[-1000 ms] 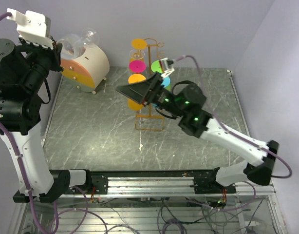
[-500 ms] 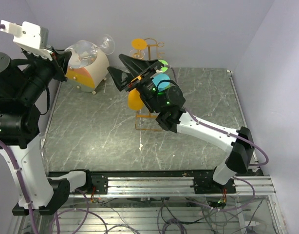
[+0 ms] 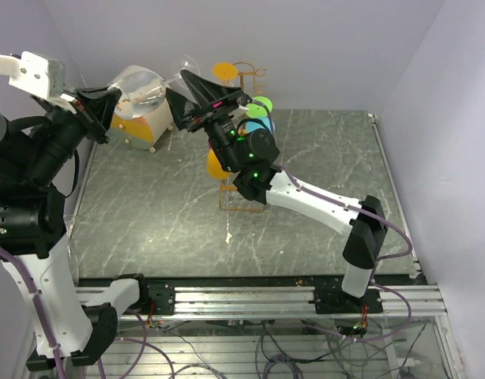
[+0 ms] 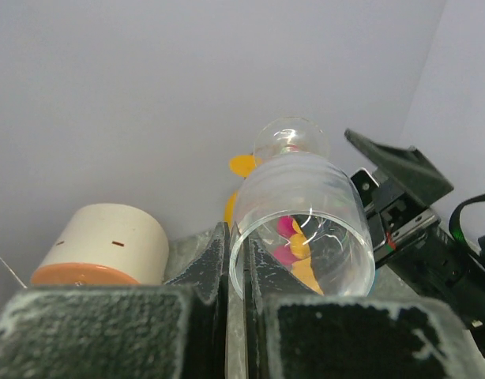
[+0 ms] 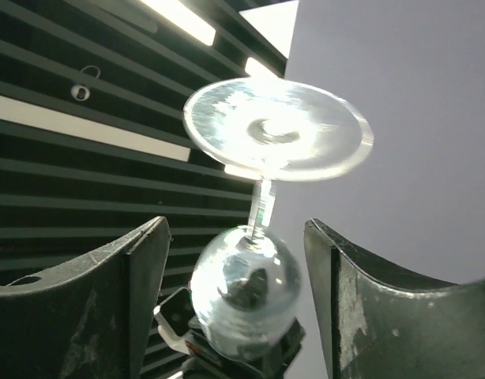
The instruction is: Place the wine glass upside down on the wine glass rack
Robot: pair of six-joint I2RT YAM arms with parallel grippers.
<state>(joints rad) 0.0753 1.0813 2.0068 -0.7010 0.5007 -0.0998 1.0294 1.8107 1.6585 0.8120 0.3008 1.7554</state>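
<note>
The clear wine glass (image 3: 141, 82) hangs in the air at the back left, lying nearly on its side with its foot (image 3: 186, 66) towards the right. My left gripper (image 3: 108, 104) is shut on its rim; in the left wrist view the fingers (image 4: 215, 260) pinch the rim's wall of the wine glass (image 4: 302, 209). My right gripper (image 3: 177, 83) stands open around the stem end. In the right wrist view the wine glass (image 5: 246, 288) sits between the right gripper's (image 5: 236, 229) fingers without touching them. The orange-yellow wine glass rack (image 3: 244, 199) stands mid-table behind the right arm.
A cream rounded cabinet (image 3: 148, 118) with orange and yellow drawers stands at the back left, under the glass. Coloured discs (image 3: 260, 106) hang on the rack. The purple back wall (image 3: 321, 47) is close behind.
My right arm swung left and up from the rack to the glass's stem end. My left arm moved the glass a little to the right and turned it slightly.
</note>
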